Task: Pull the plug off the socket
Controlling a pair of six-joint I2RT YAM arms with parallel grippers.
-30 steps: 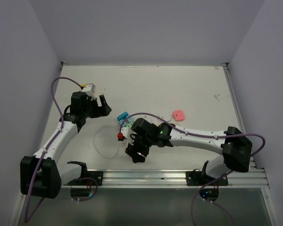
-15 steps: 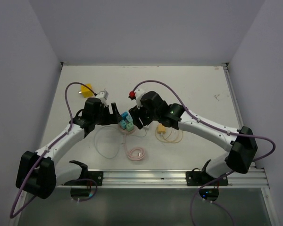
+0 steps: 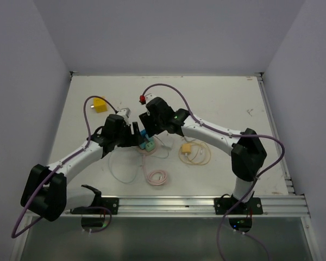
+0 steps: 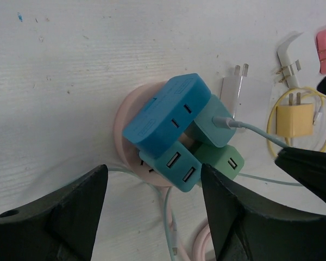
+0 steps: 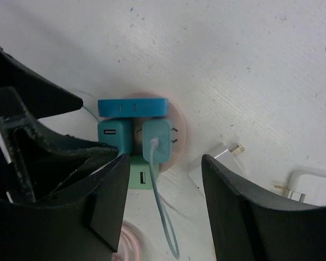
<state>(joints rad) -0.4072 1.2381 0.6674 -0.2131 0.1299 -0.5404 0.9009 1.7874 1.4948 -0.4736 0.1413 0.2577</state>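
A round pink socket (image 4: 122, 125) lies on the table with several plugs in it: a wide blue plug (image 4: 165, 111), a teal two-port USB charger (image 4: 174, 166), a green charger (image 4: 225, 157) and a teal plug with a pale cable (image 4: 214, 122). The cluster shows in the top view (image 3: 147, 143) and the right wrist view (image 5: 157, 141). My left gripper (image 4: 152, 217) is open just beside the cluster, holding nothing. My right gripper (image 5: 165, 201) is open above it, its fingers straddling the teal plug's cable, touching nothing.
A loose white plug (image 4: 231, 89) lies just right of the socket. A yellow charger with coiled cable (image 3: 191, 152), a pink cable coil (image 3: 155, 175) and a yellow block (image 3: 99, 104) lie around. The two grippers are very close together (image 3: 141, 130).
Both grippers have closed in on the socket cluster. The right arm reached forward over it, and the left gripper moved right and slightly nearer. Both stay open.
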